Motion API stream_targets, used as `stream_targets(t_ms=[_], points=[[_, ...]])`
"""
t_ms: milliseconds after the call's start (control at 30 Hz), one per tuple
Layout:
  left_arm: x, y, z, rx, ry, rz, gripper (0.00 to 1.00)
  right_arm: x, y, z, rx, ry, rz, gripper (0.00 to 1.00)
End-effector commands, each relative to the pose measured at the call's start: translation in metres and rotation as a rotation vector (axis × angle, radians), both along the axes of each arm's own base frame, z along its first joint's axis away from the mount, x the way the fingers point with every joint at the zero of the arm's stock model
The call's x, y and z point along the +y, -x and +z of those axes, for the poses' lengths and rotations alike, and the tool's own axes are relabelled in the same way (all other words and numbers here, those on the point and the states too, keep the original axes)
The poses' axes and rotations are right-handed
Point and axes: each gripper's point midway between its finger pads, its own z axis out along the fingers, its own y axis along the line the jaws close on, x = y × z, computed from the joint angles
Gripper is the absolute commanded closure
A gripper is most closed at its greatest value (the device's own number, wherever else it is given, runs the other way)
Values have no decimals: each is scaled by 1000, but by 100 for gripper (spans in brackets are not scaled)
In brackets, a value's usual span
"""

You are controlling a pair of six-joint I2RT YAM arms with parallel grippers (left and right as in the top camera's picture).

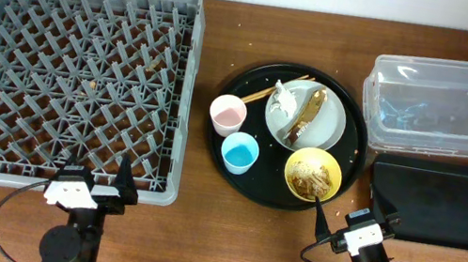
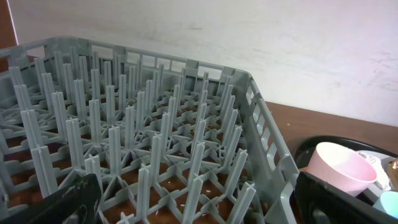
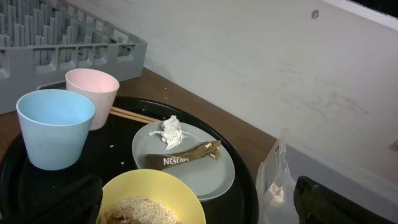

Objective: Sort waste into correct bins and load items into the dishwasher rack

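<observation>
On a round black tray (image 1: 236,174) stand a pink cup (image 1: 227,113), a blue cup (image 1: 240,153), a yellow bowl (image 1: 312,175) with brownish food scraps, and a grey-green plate (image 1: 331,119). The plate holds a crumpled white napkin (image 3: 170,132) and a brown-and-gold wrapper (image 3: 180,157). Chopsticks (image 3: 132,114) lie behind the plate. The grey rack (image 1: 72,75) fills the left. The clear tub (image 1: 444,101) and black rectangular tray (image 1: 437,201) are at the right. My left gripper (image 1: 96,186) is open at the rack's front edge. My right gripper (image 1: 354,223) is open just in front of the bowl.
Small crumbs lie scattered inside the rack (image 2: 143,143) and on the brown table around the round tray. The clear tub's corner (image 3: 273,180) shows in the right wrist view next to the round tray. A pale wall runs along the far edge.
</observation>
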Motion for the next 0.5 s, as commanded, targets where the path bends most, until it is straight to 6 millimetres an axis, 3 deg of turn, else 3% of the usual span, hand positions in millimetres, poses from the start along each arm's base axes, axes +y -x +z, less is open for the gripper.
stream_targets(t_ms=[0,300,367,467], points=[[-1,0,-1,2,-15,-9,1,3,1,-3,9,-11,14,2],[-1,0,-1,2,-15,-9,1,5,1,3,-20,-5,27,2],[-1,0,0,-4,-15,-9,1,7,2,-3,7,-5,40,2],[-14,-1,8,-35,-8,-83,1,20,8,3,53,-171,117,1]])
